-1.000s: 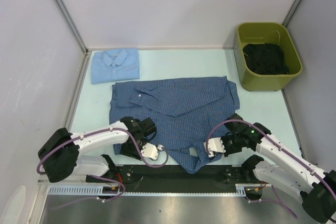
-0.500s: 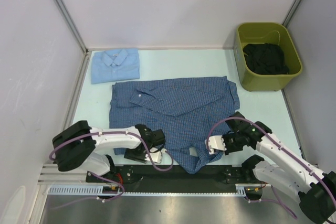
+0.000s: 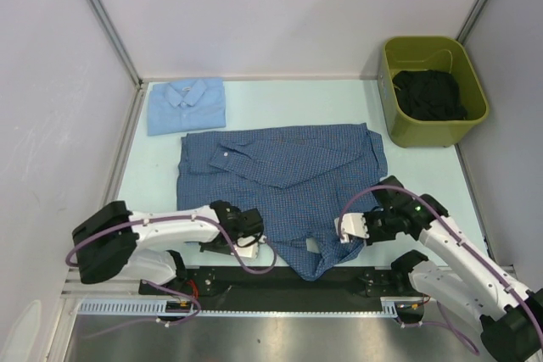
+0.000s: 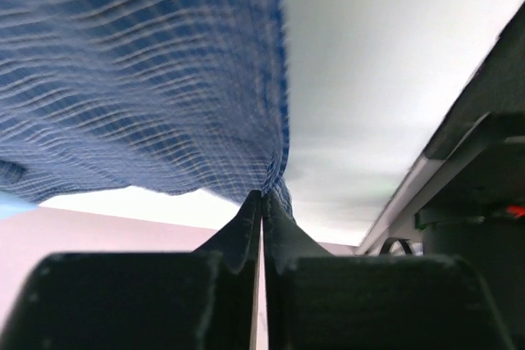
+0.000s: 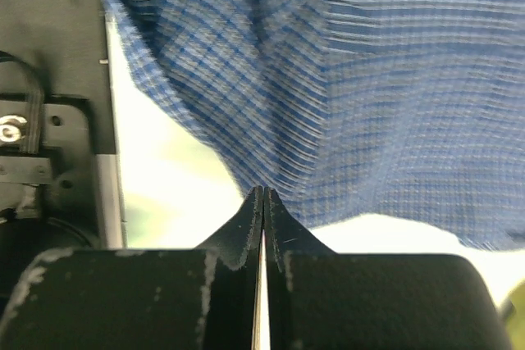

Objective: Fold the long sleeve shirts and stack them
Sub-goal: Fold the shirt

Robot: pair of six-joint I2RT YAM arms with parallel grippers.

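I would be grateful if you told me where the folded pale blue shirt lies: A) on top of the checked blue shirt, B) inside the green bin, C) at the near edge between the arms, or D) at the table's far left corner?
D: the folded pale blue shirt lies flat on the table at its far left corner, apart from the checked blue shirt and across from the green bin.

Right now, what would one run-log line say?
left gripper: shut on checked shirt | right gripper: shut on checked shirt | pale shirt: folded, far left
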